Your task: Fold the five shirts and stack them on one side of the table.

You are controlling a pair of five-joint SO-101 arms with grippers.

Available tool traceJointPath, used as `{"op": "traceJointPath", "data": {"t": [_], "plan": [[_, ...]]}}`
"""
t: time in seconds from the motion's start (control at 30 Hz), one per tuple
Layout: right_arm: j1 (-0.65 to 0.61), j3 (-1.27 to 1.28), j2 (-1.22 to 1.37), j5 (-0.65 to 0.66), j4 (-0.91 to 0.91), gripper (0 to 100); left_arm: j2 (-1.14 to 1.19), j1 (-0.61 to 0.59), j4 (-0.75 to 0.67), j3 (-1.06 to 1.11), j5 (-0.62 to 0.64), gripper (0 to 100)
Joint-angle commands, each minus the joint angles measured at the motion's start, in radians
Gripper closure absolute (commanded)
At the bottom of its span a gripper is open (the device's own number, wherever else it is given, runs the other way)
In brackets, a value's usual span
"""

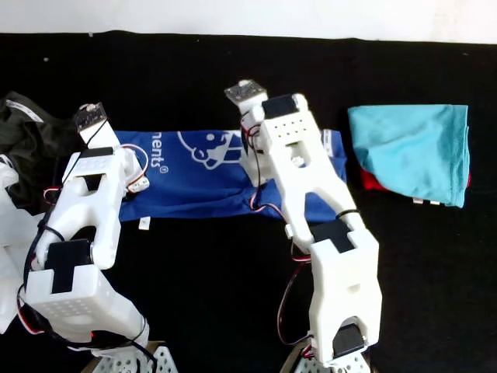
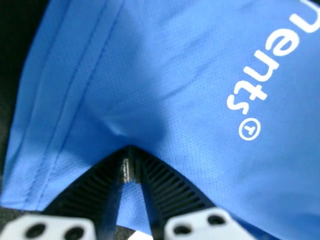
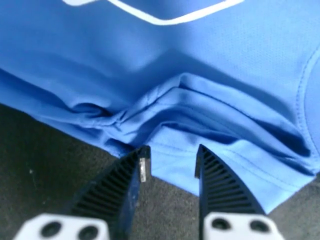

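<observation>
A long blue mesh shirt with white print (image 1: 194,175) lies folded into a flat band across the middle of the black cloth-covered worktop (image 1: 194,287), running left to right beneath both white arms.

The left end effector (image 2: 129,162) sits at the band's left end, beside the white lettering. Its ribbed black fingers (image 2: 170,192) are drawn together at the tips, pinching a small pucker of the blue fabric between them. The stitched hem of the shirt runs just beside this grip.

The right end effector (image 3: 171,157) is at the band's right part, on its near edge. Its two fingers stand apart, one on each side of a bunched, wrinkled bit of hem, and nothing is caught between them.

Well apart to the right, a folded teal shirt (image 1: 411,151) rests on top of a red garment (image 1: 371,183), whose edge peeks out at the near left corner. At the far left, a crumpled dark garment (image 1: 31,144) lies near the blue shirt's end, with white cloth (image 1: 8,225) at the worktop's left edge.
</observation>
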Motion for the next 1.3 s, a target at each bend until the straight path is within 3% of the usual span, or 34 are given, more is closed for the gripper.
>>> {"op": "traceJointPath", "data": {"t": [0.0,0.57,0.93,1.27], "plan": [[-0.025,0.015,-0.053,0.011,-0.03,81.4,0.005,0.01,-0.003,-0.022,0.0,99],[-0.004,0.008,0.047,0.011,-0.044,78.8,0.005,0.01,-0.003,-0.022,0.0,99],[0.001,0.008,0.048,0.011,-0.044,95.0,0.005,0.01,-0.003,-0.022,0.0,99],[0.041,-0.139,0.045,0.009,-0.033,95.8,0.005,0.01,-0.003,-0.022,0.0,99]]}}
